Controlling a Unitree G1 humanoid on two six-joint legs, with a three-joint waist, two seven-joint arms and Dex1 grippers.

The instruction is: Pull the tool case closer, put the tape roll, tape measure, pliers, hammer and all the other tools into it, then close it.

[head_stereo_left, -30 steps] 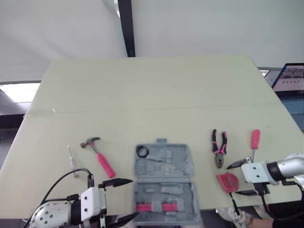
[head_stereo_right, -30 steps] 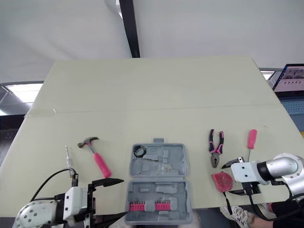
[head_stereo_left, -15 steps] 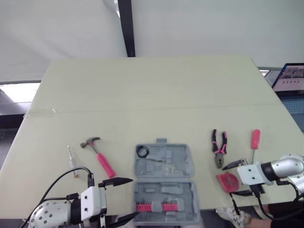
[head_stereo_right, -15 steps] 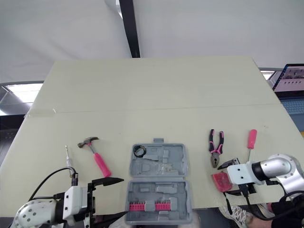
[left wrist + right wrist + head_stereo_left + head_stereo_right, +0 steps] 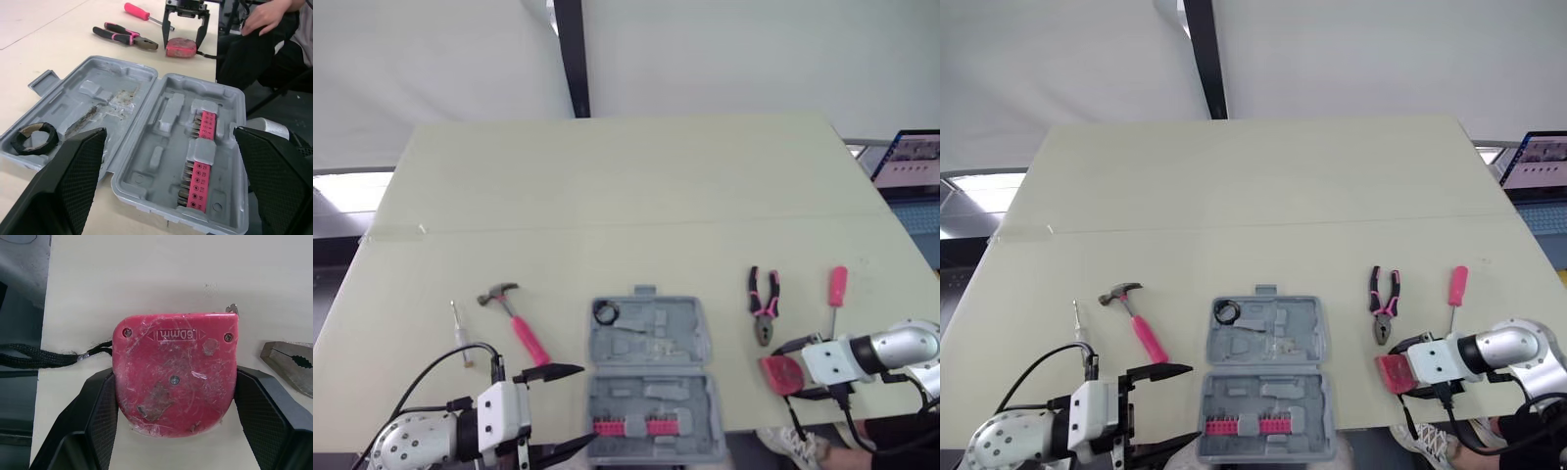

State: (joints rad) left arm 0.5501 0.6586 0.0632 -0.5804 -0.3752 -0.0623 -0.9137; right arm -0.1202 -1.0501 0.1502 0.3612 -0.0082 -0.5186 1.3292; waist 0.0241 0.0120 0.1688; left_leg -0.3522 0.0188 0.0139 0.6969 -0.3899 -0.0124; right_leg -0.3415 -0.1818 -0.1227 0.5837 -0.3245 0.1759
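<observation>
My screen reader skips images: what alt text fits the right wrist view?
A red tape measure lies on the pale table, gripped by the right gripper's two black fingers. Its black cord trails off one side; a pliers tip shows beside it.

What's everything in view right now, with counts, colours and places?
Pale table: one, bears everything.
Grey plastic tool case: one, open, near edge, centre.
Black tape roll: one, in the case's far half.
Pink bit strip: one, in the case's near half.
Pink-handled hammer: one, left of the case.
Small clear-handled screwdriver: one, left of the hammer.
Pink-and-black pliers: one, right of the case.
Pink-handled screwdriver: one, right of the pliers.
Red tape measure: one, near the pliers.
Laptop screen: one, far right.
Person's hand: one, off the table's near right corner.
Left hand: open, beside the case.
Right hand: closed on the tape measure.
</observation>
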